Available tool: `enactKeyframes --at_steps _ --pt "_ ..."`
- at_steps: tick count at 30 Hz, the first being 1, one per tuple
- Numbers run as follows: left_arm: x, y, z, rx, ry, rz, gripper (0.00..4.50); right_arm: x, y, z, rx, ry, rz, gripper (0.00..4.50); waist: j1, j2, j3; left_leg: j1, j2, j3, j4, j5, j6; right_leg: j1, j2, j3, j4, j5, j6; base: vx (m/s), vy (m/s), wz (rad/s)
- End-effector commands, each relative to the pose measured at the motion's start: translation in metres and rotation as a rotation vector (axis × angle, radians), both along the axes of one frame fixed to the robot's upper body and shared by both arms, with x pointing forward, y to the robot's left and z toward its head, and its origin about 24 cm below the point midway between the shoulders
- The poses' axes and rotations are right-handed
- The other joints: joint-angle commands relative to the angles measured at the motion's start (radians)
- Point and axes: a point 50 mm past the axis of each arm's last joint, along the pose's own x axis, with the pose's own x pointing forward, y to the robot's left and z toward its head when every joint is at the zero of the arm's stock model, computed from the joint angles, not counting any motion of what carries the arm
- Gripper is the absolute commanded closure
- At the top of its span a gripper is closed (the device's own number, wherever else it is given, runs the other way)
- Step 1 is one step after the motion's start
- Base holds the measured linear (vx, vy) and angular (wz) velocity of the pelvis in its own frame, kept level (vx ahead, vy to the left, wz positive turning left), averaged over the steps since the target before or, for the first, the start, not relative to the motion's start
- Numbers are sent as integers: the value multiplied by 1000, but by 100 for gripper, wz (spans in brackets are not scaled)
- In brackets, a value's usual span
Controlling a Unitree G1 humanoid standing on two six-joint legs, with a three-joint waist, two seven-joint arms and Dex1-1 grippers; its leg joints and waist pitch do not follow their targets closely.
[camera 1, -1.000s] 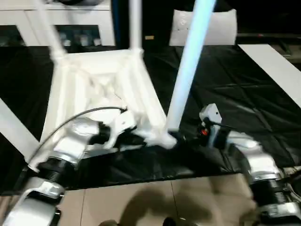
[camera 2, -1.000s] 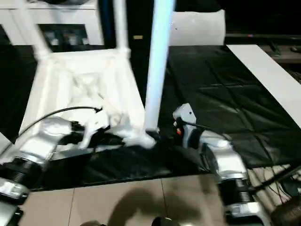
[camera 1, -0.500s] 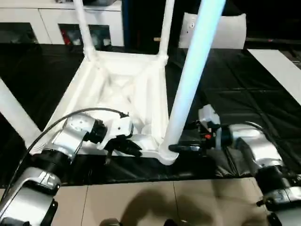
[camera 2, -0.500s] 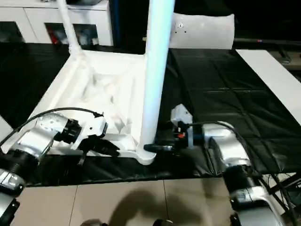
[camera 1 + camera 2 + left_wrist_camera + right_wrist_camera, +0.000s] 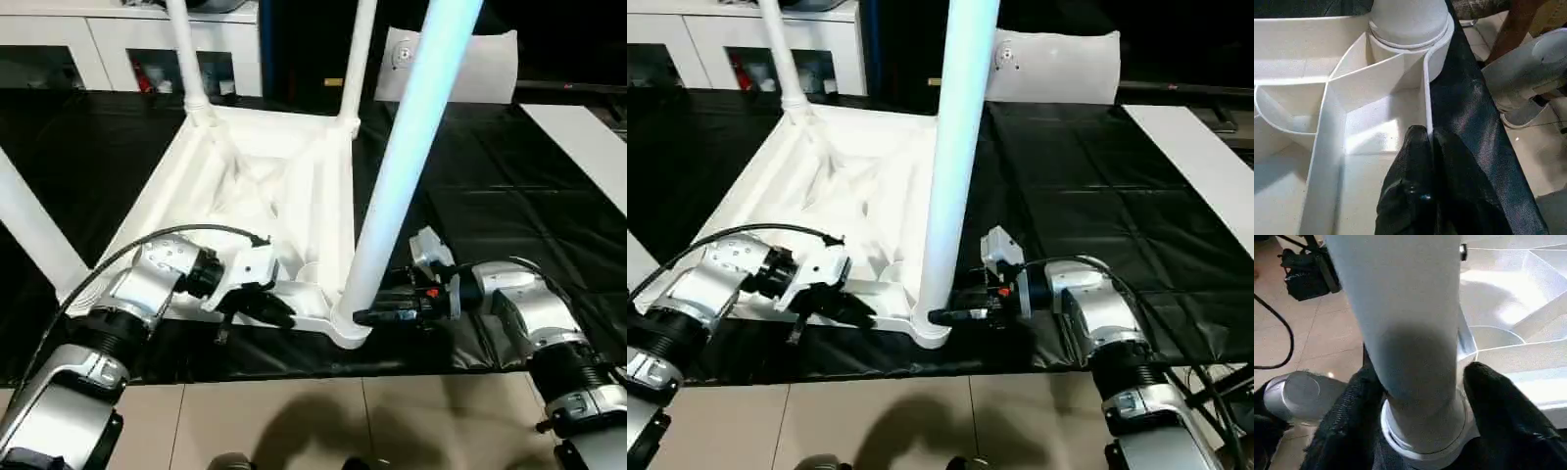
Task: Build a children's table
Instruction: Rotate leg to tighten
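The white tabletop lies upside down on the black mat, ribs up. A tall white leg stands in its near right corner socket. Two more legs rise from the far corners, and another leg slants up at the left edge. My right gripper is at the near right leg's base. Its fingers straddle the leg, open, with a narrow gap on one side. My left gripper is shut on the tabletop's thin front rim, just left of that socket.
A white cabinet with dark compartments and a white pillow-like slab stand at the back. A white board lies at the right on the black mat. Tiled floor runs along the front. A cable loops over my left wrist.
The camera has shifted and steadied. My right gripper's fingers have closed in around the base of the near right leg. The left gripper keeps its hold on the rim.
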Motion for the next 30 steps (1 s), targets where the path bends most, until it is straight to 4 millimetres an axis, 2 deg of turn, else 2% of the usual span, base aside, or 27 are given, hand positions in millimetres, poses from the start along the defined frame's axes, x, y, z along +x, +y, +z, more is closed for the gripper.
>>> enactKeyframes --at_steps 1,6,11,14,17,18,19,20,21,22,23,24,25,26,27,28,29,30 --pt "-3 -10 -1 36 7 -97 450 4 0 5 -2 -17 10 213 -5 -7 -85 -5 46 2 -64 -54 82 77 -75 73 -63 -348 -79 0 0 0" --pt "-3 -9 -2 36 7 -93 450 3 2 3 6 -9 21 255 -3 -6 -86 -5 46 2 -64 -56 78 77 -75 72 -65 -359 -74 0 0 0" --pt "-2 -9 -3 28 11 -63 450 -1 4 0 11 3 31 260 -2 -3 -86 -4 46 1 -64 -55 78 76 -74 72 -64 -354 -74 0 0 0" --pt "3 -12 -6 5 -7 44 450 -4 4 -2 41 20 4 260 2 0 -84 -2 48 1 -64 -57 75 75 -75 72 -67 -354 -75 0 0 0" --pt "9 -16 -6 -43 -14 169 450 -8 9 -8 50 19 -75 260 3 2 -79 6 48 1 -68 -94 61 70 -74 69 -78 -405 -63 0 0 0" --pt "14 -22 -2 -98 -11 269 450 -9 17 -16 46 40 -167 260 -4 2 -69 15 37 4 -66 -152 39 68 -74 60 -104 -521 -23 0 0 0" --pt "17 -25 -1 -117 -19 302 450 -7 22 -21 31 40 -228 260 -8 2 -66 20 34 3 -65 -174 30 67 -75 52 -112 -572 -6 0 0 0" --pt "18 -27 0 -126 -24 318 450 -6 25 -23 22 38 -258 260 -21 0 -63 21 21 1 -55 -216 17 67 -71 28 -134 -670 54 0 0 0" --pt "20 -31 2 -151 -25 360 450 -5 32 -27 17 31 -319 260 -26 6 -65 31 20 1 -51 -231 12 65 -72 20 -145 -692 73 0 0 0" --pt "21 -33 3 -160 -24 373 450 -4 35 -28 19 32 -337 260 -43 4 -68 21 23 -3 -51 -240 12 74 -70 5 -149 -678 95 0 0 0" --pt "23 -38 5 -189 -25 419 450 -2 43 -30 27 52 -392 261 -49 13 -69 23 30 -8 -53 -257 13 80 -68 -8 -156 -671 101 0 0 0" --pt "28 -45 9 -226 -29 484 450 0 56 -31 51 80 -458 261 -71 30 -67 35 60 -18 -62 -322 18 86 -68 -26 -162 -617 86 0 0 0" --pt "29 -47 10 -233 -30 497 450 0 59 -31 58 85 -471 261 -86 46 -64 14 113 -48 -103 -449 14 123 -64 -26 -112 -513 66 -72 18 -6" --pt "31 -50 12 -242 -33 517 450 1 65 -30 69 92 -492 261 -85 52 -61 -8 158 -70 -146 -538 12 145 -60 7 -14 -398 45 -67 -1 -6" --pt "33 -53 14 -254 -45 552 450 2 71 -30 68 99 -523 261 -76 43 -48 1 173 -66 -189 -650 -3 116 -56 73 71 -208 -2 -67 -1 -6" --pt "37 -59 17 -276 -58 596 450 6 81 -30 66 107 -586 261 -72 10 -43 47 86 -27 -137 -672 -40 73 -60 92 -19 -430 -12 0 0 0" --pt "38 -62 18 -285 -63 620 450 8 86 -30 64 111 -622 261 -78 -32 -38 84 6 2 -40 -515 -37 9 -55 54 -137 -767 88 0 0 0" --pt "42 -68 22 -308 -75 671 450 15 96 -30 61 136 -729 261 -87 -34 -52 58 -40 23 70 -229 26 35 -120 38 -188 -1112 182 0 0 0"
